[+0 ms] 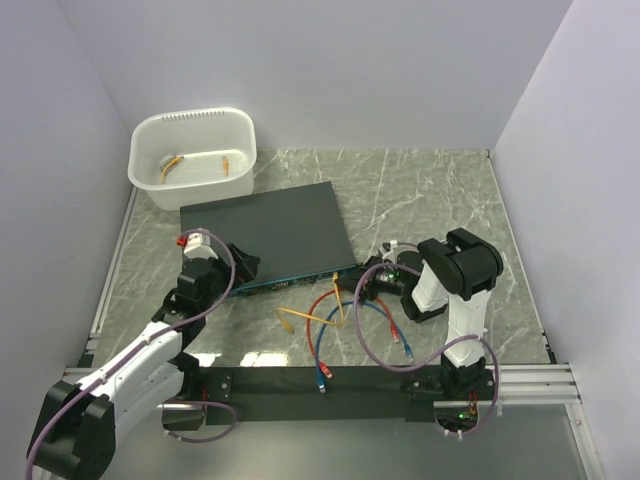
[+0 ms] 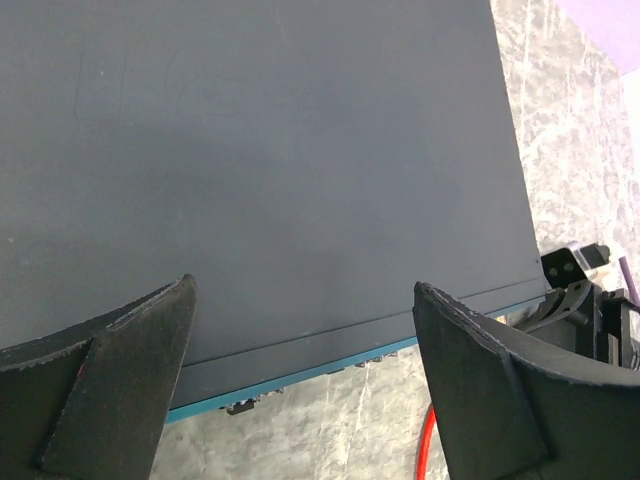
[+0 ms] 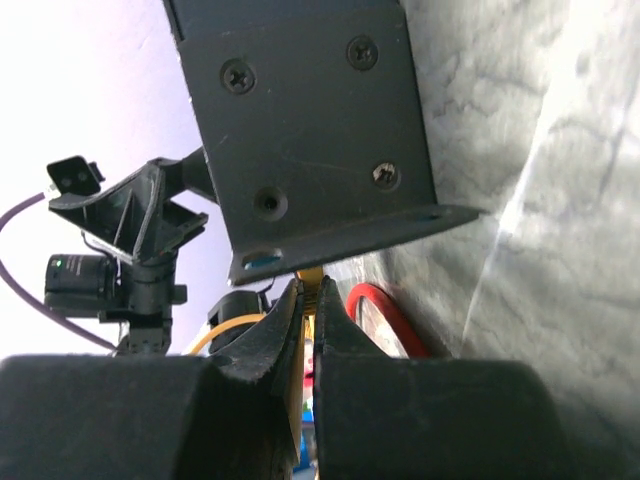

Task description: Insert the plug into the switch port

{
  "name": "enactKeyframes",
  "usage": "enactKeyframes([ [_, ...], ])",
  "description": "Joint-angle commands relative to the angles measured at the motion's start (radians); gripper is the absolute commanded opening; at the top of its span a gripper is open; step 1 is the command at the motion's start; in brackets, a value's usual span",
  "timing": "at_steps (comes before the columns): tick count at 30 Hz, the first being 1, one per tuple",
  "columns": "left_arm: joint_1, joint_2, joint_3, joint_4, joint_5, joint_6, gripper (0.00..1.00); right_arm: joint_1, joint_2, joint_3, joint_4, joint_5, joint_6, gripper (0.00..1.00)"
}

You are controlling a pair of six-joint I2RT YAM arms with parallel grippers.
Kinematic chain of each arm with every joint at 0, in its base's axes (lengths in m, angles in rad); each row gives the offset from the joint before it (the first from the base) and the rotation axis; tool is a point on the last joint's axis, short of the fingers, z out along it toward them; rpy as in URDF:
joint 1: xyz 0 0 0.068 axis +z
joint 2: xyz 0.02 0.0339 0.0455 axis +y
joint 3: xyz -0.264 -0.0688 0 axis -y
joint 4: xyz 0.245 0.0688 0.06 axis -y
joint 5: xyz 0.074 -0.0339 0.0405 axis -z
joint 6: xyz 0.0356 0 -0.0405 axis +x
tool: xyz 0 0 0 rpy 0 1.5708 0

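The flat black switch box (image 1: 268,232) lies mid-table, its narrow teal face (image 1: 295,283) toward me. In the left wrist view the teal face (image 2: 300,378) shows edge-on and its ports are only small dark tabs (image 2: 238,406) under the edge. My right gripper (image 1: 372,281) is at the box's right near corner. It is shut on the yellow cable's plug (image 3: 311,283), just below the box's side bracket (image 3: 310,130). My left gripper (image 1: 243,264) is open (image 2: 302,288) over the box's near left part, holding nothing.
A white tub (image 1: 193,155) with yellow cables stands at the back left. Loose yellow (image 1: 298,319), red (image 1: 318,335) and blue (image 1: 396,335) cables lie on the marble in front of the box. The red cable (image 3: 385,315) runs close beside my right fingers.
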Motion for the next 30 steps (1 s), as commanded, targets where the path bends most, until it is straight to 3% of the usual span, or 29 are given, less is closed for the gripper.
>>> enactKeyframes([
  [1,0.004,0.001,0.039,0.019,-0.005,0.017,0.96,-0.043,0.034,0.100,0.424,0.181,-0.014,0.00],
  [9,0.004,-0.024,0.027,0.019,-0.018,0.017,0.97,-0.117,0.046,0.132,0.424,0.151,0.002,0.00],
  [25,0.004,-0.007,0.031,0.024,-0.011,0.019,0.97,-0.088,0.086,0.195,0.424,0.146,0.010,0.00],
  [27,0.004,-0.011,0.031,0.022,-0.017,0.017,0.96,-0.085,0.068,0.177,0.424,0.144,0.007,0.08],
  [28,0.004,-0.016,0.031,0.021,-0.019,0.017,0.96,-0.085,0.062,0.167,0.424,0.144,0.005,0.19],
  [30,0.004,-0.027,0.030,0.018,-0.027,0.014,0.96,-0.085,0.037,0.126,0.424,0.144,-0.002,0.33],
])
